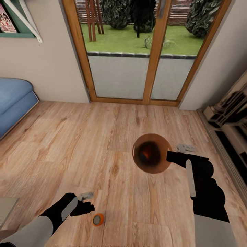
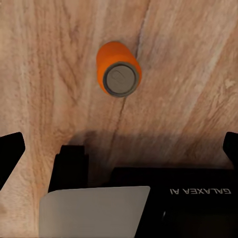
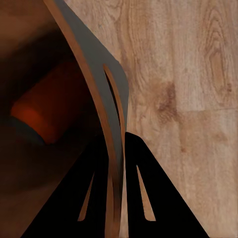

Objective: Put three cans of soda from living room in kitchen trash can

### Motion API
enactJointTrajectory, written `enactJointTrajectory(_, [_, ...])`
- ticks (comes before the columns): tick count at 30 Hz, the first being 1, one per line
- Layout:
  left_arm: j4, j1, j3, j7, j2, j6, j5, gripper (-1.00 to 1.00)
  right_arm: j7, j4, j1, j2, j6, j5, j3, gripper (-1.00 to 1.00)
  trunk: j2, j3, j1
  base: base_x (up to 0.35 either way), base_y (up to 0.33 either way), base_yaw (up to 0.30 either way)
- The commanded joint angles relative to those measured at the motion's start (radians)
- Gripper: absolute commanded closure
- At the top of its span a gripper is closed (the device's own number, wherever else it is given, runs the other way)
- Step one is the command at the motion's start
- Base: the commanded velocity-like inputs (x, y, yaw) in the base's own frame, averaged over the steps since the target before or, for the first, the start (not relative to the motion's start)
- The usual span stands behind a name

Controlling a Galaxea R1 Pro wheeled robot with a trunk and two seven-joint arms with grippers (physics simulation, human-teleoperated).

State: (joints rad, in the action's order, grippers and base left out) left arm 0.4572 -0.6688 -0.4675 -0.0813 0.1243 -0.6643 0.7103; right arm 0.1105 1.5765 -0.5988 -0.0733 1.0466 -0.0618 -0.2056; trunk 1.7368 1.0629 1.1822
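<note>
An orange can of soda (image 1: 98,219) stands upright on the wood floor, grey top up; in the left wrist view this can of soda (image 2: 119,74) lies just ahead of the fingers. My left gripper (image 1: 85,206) hovers beside it, open, with nothing between its fingers (image 2: 10,153). My right gripper (image 1: 171,156) is shut on the rim of the copper-brown tash can (image 1: 152,153), held above the floor. An orange can (image 3: 39,114) lies inside the tash can (image 3: 94,74), whose wall is pinched by the right gripper (image 3: 116,144).
This is the living room. A blue sofa (image 1: 13,99) sits at the left, glass doors (image 1: 137,51) stand ahead, and an ornate fireplace surround (image 1: 230,113) runs along the right. A pale object's corner (image 1: 7,206) shows at the lower left.
</note>
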Motion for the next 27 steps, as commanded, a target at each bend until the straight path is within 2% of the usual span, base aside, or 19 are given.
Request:
enactJointTrajectory(1, [0.000,0.000,0.000,0.000,0.000,0.000,0.000,-1.00,0.004,0.001,0.000,0.000,0.001,0.028,-0.001,1.00,0.007,0.005,0.004,0.000,0.000,0.131])
enactJointTrajectory(10, [0.001,0.000,0.000,-0.001,0.000,0.001,0.000,-1.00,0.005,-0.004,0.001,0.004,0.001,0.028,-0.017,1.00,0.070,0.046,0.038,0.000,0.000,0.132])
enactJointTrajectory(16, [0.001,0.000,-0.001,-0.001,0.000,0.010,0.000,-1.00,0.006,-0.006,0.001,0.006,0.001,0.033,-0.081,1.00,0.077,0.055,0.042,0.000,0.000,0.080])
enactJointTrajectory(19, [0.001,0.000,-0.003,-0.001,0.000,0.011,0.000,-1.00,0.007,-0.006,0.001,0.009,0.001,0.063,-0.087,1.00,0.077,0.055,0.042,0.000,0.000,0.013])
enactJointTrajectory(22, [0.003,0.000,-0.004,-0.001,0.000,0.011,0.000,-1.00,0.007,-0.007,0.001,0.014,0.001,0.127,-0.089,1.00,0.077,0.056,0.042,0.000,0.000,-0.046])
enactJointTrajectory(27, [0.006,0.000,-0.006,-0.001,0.000,0.012,0.000,-1.00,0.008,-0.008,0.002,0.016,0.001,0.160,-0.090,1.00,0.077,0.056,0.042,0.000,0.000,-0.148])
